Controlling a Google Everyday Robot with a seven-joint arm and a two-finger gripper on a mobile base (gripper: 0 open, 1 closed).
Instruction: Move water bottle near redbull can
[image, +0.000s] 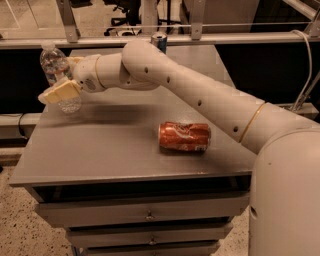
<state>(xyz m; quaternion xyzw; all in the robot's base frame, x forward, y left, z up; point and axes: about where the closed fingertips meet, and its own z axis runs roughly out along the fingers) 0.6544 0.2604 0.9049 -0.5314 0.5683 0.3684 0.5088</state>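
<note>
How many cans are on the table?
2: the redbull can at the back, partly behind the arm; the red soda can lying mid-table. The gripper is at the water bottle.
</note>
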